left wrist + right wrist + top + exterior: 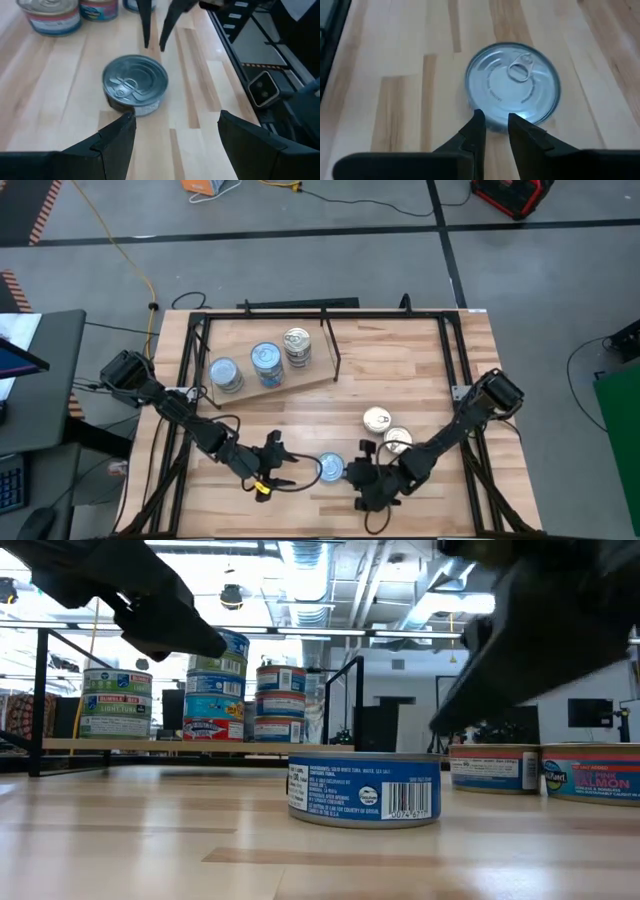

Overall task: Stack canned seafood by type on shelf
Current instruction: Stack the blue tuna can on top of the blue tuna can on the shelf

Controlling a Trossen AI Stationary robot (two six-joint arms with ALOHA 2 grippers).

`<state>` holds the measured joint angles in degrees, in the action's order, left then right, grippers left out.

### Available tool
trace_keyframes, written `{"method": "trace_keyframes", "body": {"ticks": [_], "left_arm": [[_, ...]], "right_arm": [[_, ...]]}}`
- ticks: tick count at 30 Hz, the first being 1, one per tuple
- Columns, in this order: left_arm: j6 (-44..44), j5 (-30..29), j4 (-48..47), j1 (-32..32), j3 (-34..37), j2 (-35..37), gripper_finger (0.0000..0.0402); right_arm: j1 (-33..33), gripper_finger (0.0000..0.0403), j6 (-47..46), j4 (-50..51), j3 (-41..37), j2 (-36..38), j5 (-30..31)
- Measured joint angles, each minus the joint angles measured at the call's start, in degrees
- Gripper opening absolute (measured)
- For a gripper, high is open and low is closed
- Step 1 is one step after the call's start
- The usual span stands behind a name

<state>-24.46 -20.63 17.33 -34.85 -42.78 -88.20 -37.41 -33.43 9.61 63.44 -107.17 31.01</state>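
1. Wooden desk (420,370) is filling the lower middle of my overhead picture. I am seeing the shelf (300,385) lying toward its far side, carrying three stacks of tins (265,365). One loose blue tin (331,467) is sitting near the front edge, between my two hands. The left hand (283,467) is waiting just beside it with fingers spread wide. The right hand (357,470) is coming in from the other side with fingers narrow. Two more tins (385,430) are standing near the right arm.

2. Looking level across the desk, I am seeing the blue tin (365,789) upright on the wood with its barcode facing me. The stacked tins (215,690) are rising behind it on the shelf (150,744), and two further tins (540,770) are standing off to the side.

3. Through the left wrist, I am watching the silver-lidded tin (135,84) lying ahead of the wide-apart fingers (117,137), not touching them.

4. Through the right wrist, the narrow fingertips (477,125) are reaching the tin's (512,82) near rim, holding nothing; I cannot tell whether they are touching it.
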Motion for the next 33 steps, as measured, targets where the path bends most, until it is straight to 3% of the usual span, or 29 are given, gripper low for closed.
{"method": "trace_keyframes", "body": {"ticks": [14, 33], "left_arm": [[0.21, 0.64, 0.04, 0.37, 0.0, 0.0, 0.0272], [0.18, 0.64, 0.08, 0.4, 0.0, 0.0, 0.0272]], "right_arm": [[1.9, 0.0097, -3.92, -11.25, -8.75, 0.11, 0.8], [1.84, 0.0097, 2.03, -13.4, -4.57, 0.04, 0.56]]}}
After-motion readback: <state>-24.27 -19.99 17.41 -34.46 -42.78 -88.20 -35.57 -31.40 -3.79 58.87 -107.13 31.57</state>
